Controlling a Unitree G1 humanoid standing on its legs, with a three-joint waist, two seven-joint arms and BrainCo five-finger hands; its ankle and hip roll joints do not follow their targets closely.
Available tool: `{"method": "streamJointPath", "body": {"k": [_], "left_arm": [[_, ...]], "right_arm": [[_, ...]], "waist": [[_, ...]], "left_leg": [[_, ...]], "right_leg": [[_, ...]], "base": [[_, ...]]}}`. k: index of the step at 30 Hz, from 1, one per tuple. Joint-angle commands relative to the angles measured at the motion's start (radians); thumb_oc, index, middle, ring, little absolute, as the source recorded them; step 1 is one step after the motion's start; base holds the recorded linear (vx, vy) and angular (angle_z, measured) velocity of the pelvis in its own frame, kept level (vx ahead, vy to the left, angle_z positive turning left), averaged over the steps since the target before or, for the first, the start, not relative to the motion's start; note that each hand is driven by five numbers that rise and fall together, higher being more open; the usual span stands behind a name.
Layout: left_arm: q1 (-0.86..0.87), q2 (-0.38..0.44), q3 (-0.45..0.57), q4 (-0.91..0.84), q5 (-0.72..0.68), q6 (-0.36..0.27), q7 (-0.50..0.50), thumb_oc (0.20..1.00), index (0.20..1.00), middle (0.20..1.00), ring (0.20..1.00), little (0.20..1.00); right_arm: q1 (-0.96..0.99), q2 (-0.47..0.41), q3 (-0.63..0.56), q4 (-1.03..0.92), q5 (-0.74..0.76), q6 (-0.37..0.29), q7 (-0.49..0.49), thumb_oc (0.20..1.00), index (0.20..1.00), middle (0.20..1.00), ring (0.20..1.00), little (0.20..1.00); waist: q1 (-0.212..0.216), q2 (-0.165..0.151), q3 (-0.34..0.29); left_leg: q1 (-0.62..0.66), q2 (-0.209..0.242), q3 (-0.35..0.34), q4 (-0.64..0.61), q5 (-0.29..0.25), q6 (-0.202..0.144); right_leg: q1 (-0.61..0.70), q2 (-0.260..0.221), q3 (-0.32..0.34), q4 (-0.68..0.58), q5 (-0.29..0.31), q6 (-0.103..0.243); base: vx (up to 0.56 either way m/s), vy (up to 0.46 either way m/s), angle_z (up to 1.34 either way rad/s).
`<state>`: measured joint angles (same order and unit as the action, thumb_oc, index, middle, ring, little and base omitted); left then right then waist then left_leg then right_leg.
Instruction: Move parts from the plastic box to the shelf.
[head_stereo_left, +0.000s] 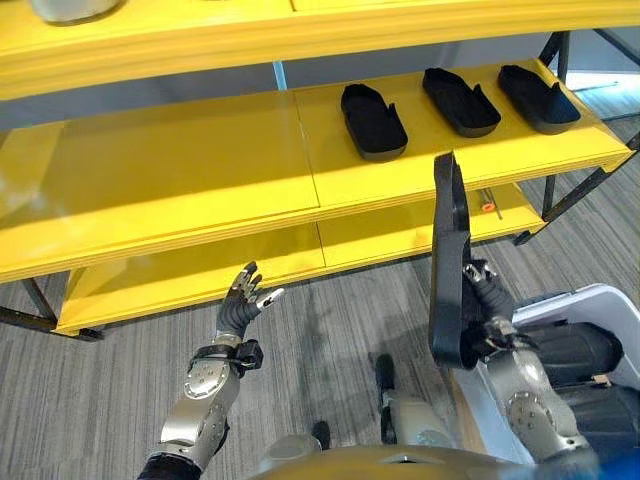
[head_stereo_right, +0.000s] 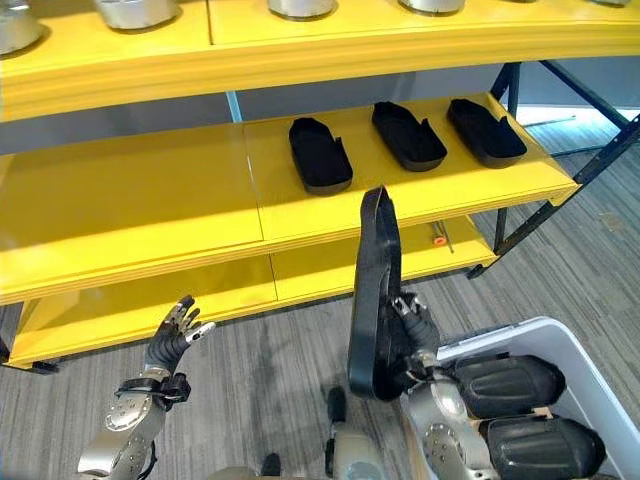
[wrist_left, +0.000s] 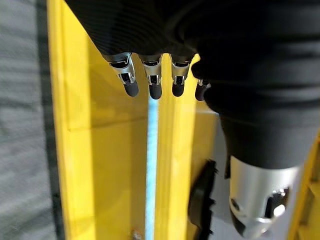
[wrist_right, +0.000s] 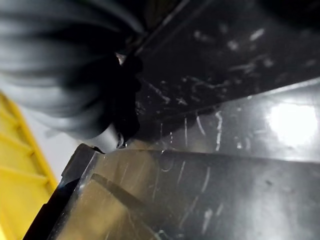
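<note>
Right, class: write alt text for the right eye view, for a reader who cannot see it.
The right hand holds a long black part upright before a yellow shelf where three black parts lie in a row. The left hand hangs open; more parts wait in the plastic box.

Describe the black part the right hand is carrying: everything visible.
The black part is a long, flat, shoe-sole-shaped piece with a raised rim, looking like moulded plastic; the right wrist view shows a glossy, scuffed surface. It stands on edge, nearly upright, its lower end gripped by the right hand, its upper end in front of the yellow shelf. It sits above the floor, beside the plastic box. Nothing else touches it.
</note>
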<state>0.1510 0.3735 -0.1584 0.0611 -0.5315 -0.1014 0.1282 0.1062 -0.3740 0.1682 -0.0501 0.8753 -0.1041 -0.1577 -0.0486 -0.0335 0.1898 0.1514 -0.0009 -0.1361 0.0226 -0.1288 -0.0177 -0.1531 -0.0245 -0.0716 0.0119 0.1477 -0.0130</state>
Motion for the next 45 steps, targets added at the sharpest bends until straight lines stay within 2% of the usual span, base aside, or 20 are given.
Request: {"method": "streamJointPath", "body": {"k": [1, 6, 9, 10, 11, 12, 13, 14, 15, 18, 20, 29, 35, 38, 40, 41, 42, 43, 44, 45], "left_arm": [[-0.006, 0.046, 0.014, -0.048, -0.018, -0.058, -0.006, 1.000, 1.000, 1.000, 1.000, 1.000], [-0.008, 0.035, 0.005, -0.048, -0.038, -0.065, -0.003, 1.000, 1.000, 1.000, 1.000, 1.000], [-0.010, 0.037, 0.000, -0.056, -0.053, -0.067, 0.002, 1.000, 1.000, 1.000, 1.000, 1.000], [-0.004, 0.039, 0.003, -0.060, -0.055, -0.064, 0.002, 1.000, 1.000, 1.000, 1.000, 1.000], [0.007, 0.041, 0.010, -0.066, -0.057, -0.055, 0.005, 1.000, 1.000, 1.000, 1.000, 1.000], [0.008, 0.042, 0.010, -0.066, -0.057, -0.054, 0.005, 1.000, 1.000, 1.000, 1.000, 1.000], [0.016, 0.043, 0.019, -0.068, -0.065, -0.049, 0.008, 1.000, 1.000, 1.000, 1.000, 1.000], [0.015, 0.040, 0.014, -0.063, -0.057, -0.049, 0.010, 1.000, 1.000, 1.000, 1.000, 1.000], [0.006, 0.040, 0.008, -0.058, -0.053, -0.049, 0.010, 1.000, 1.000, 1.000, 1.000, 1.000], [-0.011, 0.020, 0.001, -0.042, -0.043, -0.050, 0.020, 1.000, 1.000, 1.000, 1.000, 1.000], [-0.009, 0.017, 0.010, -0.038, -0.044, -0.062, 0.009, 1.000, 1.000, 1.000, 1.000, 1.000], [-0.047, 0.075, 0.020, -0.056, -0.042, -0.082, 0.021, 1.000, 1.000, 1.000, 1.000, 1.000], [-0.063, 0.091, 0.008, -0.043, -0.030, -0.078, 0.035, 1.000, 1.000, 1.000, 1.000, 1.000], [-0.051, 0.098, 0.016, -0.042, -0.017, -0.067, 0.034, 1.000, 1.000, 1.000, 1.000, 1.000], [-0.049, 0.098, 0.019, -0.040, -0.014, -0.067, 0.030, 1.000, 1.000, 1.000, 1.000, 1.000], [-0.047, 0.098, 0.021, -0.036, -0.016, -0.068, 0.023, 1.000, 1.000, 1.000, 1.000, 1.000], [-0.047, 0.098, 0.022, -0.036, -0.016, -0.068, 0.023, 1.000, 1.000, 1.000, 1.000, 1.000], [-0.038, 0.098, 0.029, -0.033, -0.021, -0.069, 0.018, 1.000, 1.000, 1.000, 1.000, 1.000], [-0.038, 0.097, 0.029, -0.033, -0.021, -0.069, 0.018, 1.000, 1.000, 1.000, 1.000, 1.000], [-0.029, 0.096, 0.038, -0.036, -0.023, -0.074, 0.013, 1.000, 1.000, 1.000, 1.000, 1.000]], "right_arm": [[-0.011, 0.000, -0.035, -0.070, -0.004, -0.064, 0.025, 0.200, 0.200, 0.200, 0.200, 0.200], [-0.015, -0.010, -0.045, -0.064, -0.006, -0.077, 0.021, 0.200, 0.200, 0.200, 0.200, 0.200], [-0.010, -0.028, -0.056, -0.076, 0.007, -0.094, 0.017, 0.200, 0.200, 0.200, 0.200, 0.200], [-0.007, -0.027, -0.057, -0.082, 0.006, -0.097, 0.014, 0.200, 0.200, 0.200, 0.200, 0.200], [0.003, -0.022, -0.063, -0.085, 0.009, -0.100, 0.003, 0.200, 0.200, 0.200, 0.200, 0.200], [0.004, -0.022, -0.063, -0.085, 0.009, -0.100, 0.003, 0.200, 0.200, 0.200, 0.200, 0.200], [0.019, -0.017, -0.074, -0.089, 0.010, -0.104, -0.007, 0.200, 0.200, 0.200, 0.200, 0.200], [0.033, -0.013, -0.086, -0.091, 0.007, -0.111, -0.016, 0.200, 0.200, 0.200, 0.200, 0.200], [0.036, -0.019, -0.095, -0.092, 0.002, -0.111, -0.020, 0.200, 0.200, 0.200, 0.200, 0.200], [0.059, -0.022, -0.106, -0.095, -0.011, -0.109, -0.020, 0.200, 0.200, 0.200, 0.200, 0.200], [0.100, -0.006, -0.093, -0.089, -0.050, -0.080, 0.021, 0.200, 0.200, 0.200, 0.200, 0.200], [0.092, 0.006, -0.013, -0.091, -0.050, -0.039, 0.069, 0.200, 0.200, 0.200, 0.200, 0.200], [0.053, 0.018, 0.053, -0.072, -0.030, -0.029, 0.084, 0.200, 0.200, 0.200, 0.200, 0.200], [0.042, 0.027, 0.067, -0.060, -0.031, -0.033, 0.079, 0.200, 0.200, 0.200, 0.200, 0.200], [0.041, 0.028, 0.067, -0.057, -0.029, -0.031, 0.077, 0.200, 0.200, 0.200, 0.200, 0.200], [0.042, 0.029, 0.063, -0.061, -0.018, -0.030, 0.075, 0.200, 0.200, 0.200, 0.200, 0.200], [0.042, 0.029, 0.063, -0.061, -0.018, -0.030, 0.075, 0.200, 0.200, 0.200, 0.200, 0.200], [0.044, 0.027, 0.062, -0.056, -0.013, -0.028, 0.073, 0.200, 0.200, 0.200, 0.200, 0.200], [0.044, 0.027, 0.062, -0.056, -0.013, -0.028, 0.073, 0.200, 0.200, 0.200, 0.200, 0.200], [0.031, 0.025, 0.064, -0.051, -0.021, -0.023, 0.073, 0.200, 0.200, 0.200, 0.200, 0.200]], "waist": [[-0.005, -0.025, -0.063], [0.003, -0.030, -0.052], [0.033, -0.060, 0.007], [0.034, -0.064, 0.009], [0.037, -0.071, 0.003], [0.040, -0.071, 0.004], [0.038, -0.072, -0.005], [0.039, -0.057, -0.019], [0.038, -0.044, -0.020], [0.036, -0.020, -0.025], [0.044, 0.003, -0.056], [0.083, -0.061, -0.060], [0.078, -0.050, -0.040], [0.063, -0.012, -0.017], [0.051, -0.009, -0.011], [0.033, -0.004, -0.006], [0.032, -0.004, -0.006], [0.021, -0.011, -0.003], [0.021, -0.011, -0.001], [0.011, -0.013, 0.002]], "left_leg": [[-0.044, -0.013, 0.024, -0.001, 0.006, 0.005], [-0.116, -0.019, 0.034, 0.213, 0.031, -0.034], [-0.300, -0.035, 0.070, 0.556, 0.196, -0.118], [-0.325, -0.014, 0.108, 0.576, 0.179, -0.101], [-0.357, 0.077, 0.169, 0.492, 0.173, -0.068], [-0.354, 0.078, 0.171, 0.491, 0.171, -0.068], [-0.319, 0.166, 0.226, 0.351, 0.164, -0.056], [-0.318, 0.258, 0.258, 0.129, 0.231, -0.072], [-0.315, 0.294, 0.262, 0.037, 0.296, -0.091], [-0.329, 0.330, 0.304, -0.090, 0.365, -0.125], [-0.301, 0.313, 0.305, -0.046, 0.341, -0.128], [-0.423, 0.200, 0.321, 0.233, 0.167, -0.063], [-0.368, 0.088, 0.310, 0.222, 0.072, 0.038], [-0.284, 0.062, 0.319, 0.150, 0.050, 0.061], [-0.257, 0.055, 0.327, 0.114, 0.068, 0.065], [-0.220, 0.047, 0.315, 0.076, 0.069, 0.052], [-0.219, 0.047, 0.314, 0.075, 0.069, 0.052], [-0.186, 0.044, 0.314, 0.059, 0.059, 0.035], [-0.184, 0.044, 0.314, 0.059, 0.059, 0.035], [-0.145, 0.051, 0.315, 0.038, 0.050, 0.014]], "right_leg": [[0.005, -0.061, -0.011, 0.073, -0.066, 0.119], [0.054, -0.051, -0.020, 0.078, -0.101, 0.087], [0.111, -0.067, -0.057, 0.080, -0.124, 0.046], [0.118, -0.071, -0.070, 0.079, -0.133, 0.044], [0.133, -0.083, -0.090, 0.074, -0.146, 0.051], [0.135, -0.082, -0.088, 0.074, -0.147, 0.050], [0.148, -0.092, -0.101, 0.073, -0.163, 0.063], [0.166, -0.104, -0.109, 0.065, -0.182, 0.085], [0.176, -0.105, -0.106, 0.064, -0.196, 0.093], [0.209, -0.115, -0.117, 0.056, -0.215, 0.106], [0.265, -0.147, -0.097, 0.057, -0.235, 0.130], [0.303, -0.287, -0.089, 0.052, -0.144, 0.179], [0.150, -0.342, -0.033, 0.348, 0.112, 0.181], [0.069, -0.363, -0.080, 0.476, 0.105, 0.180], [0.039, -0.355, -0.091, 0.474, 0.085, 0.168], [0.002, -0.327, -0.114, 0.376, 0.028, 0.162], [0.004, -0.327, -0.115, 0.375, 0.029, 0.161], [0.001, -0.335, -0.118, 0.221, 0.033, 0.178], [0.004, -0.334, -0.119, 0.220, 0.034, 0.178], [-0.023, -0.341, -0.097, 0.086, 0.072, 0.208]], "base": [[0.12, -0.137, 0.32], [0.07, -0.090, 0.27], [-0.02, -0.093, 0.13], [0.07, -0.122, 0.33], [0.10, -0.054, 0.40], [0.17, 0.007, 0.62], [0.24, 0.179, 0.29], [0.31, 0.255, 0.16], [0.23, 0.215, 0.16], [0.23, 0.238, 1.20], [0.52, 0.419, 0.10], [0.21, 0.193, -0.26], [0.15, 0.247, 0.04], [0.17, 0.262, 0.15], [0.17, 0.057, -0.16], [0.15, -0.013, 0.10], [0.29, -0.099, 0.03], [0.14, -0.088, 0.08], [0.30, -0.194, 0.11], [0.22, -0.160, 0.26]]}}
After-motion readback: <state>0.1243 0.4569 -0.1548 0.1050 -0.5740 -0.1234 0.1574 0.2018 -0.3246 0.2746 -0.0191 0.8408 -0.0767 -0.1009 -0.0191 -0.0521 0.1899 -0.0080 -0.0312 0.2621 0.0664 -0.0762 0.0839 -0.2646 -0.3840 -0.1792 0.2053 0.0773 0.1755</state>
